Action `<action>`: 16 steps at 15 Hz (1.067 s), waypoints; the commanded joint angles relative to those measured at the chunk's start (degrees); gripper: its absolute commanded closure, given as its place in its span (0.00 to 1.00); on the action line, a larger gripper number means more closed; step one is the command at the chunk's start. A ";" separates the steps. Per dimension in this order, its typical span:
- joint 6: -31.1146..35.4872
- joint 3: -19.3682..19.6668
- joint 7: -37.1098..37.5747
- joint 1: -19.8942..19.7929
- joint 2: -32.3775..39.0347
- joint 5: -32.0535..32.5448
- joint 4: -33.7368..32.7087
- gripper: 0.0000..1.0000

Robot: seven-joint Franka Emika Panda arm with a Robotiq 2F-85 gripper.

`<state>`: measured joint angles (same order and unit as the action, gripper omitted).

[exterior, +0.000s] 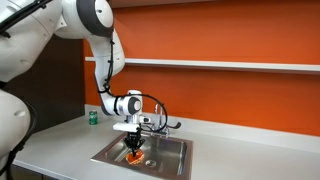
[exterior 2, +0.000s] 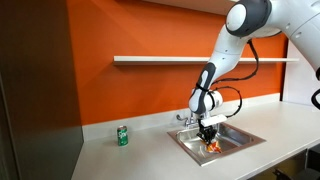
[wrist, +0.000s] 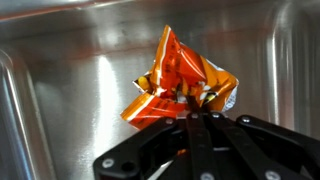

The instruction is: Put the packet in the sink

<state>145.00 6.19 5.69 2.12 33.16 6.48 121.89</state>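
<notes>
Gripper [wrist: 197, 113] clamped on packet [wrist: 178, 78] by one edge; packet hangs low inside sink [wrist: 60, 100], judged so release lands it there.

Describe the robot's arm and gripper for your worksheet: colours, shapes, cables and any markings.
The arm is built of smooth, rounded white segments with dark bands at the joints. A thin black cable loops beside the wrist. The gripper is matt black, with angular linkage fingers and round pivot pins. No markings are legible at this size.
</notes>
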 commanded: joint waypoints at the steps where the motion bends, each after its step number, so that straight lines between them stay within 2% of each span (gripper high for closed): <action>1: 1.63 -0.18 0.92 -0.71 1.71 -0.68 -0.80 1.00; 16: 4.25 0.10 0.87 -0.69 5.77 -2.08 -1.08 1.00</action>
<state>148.70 6.55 5.75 2.10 38.25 5.11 121.63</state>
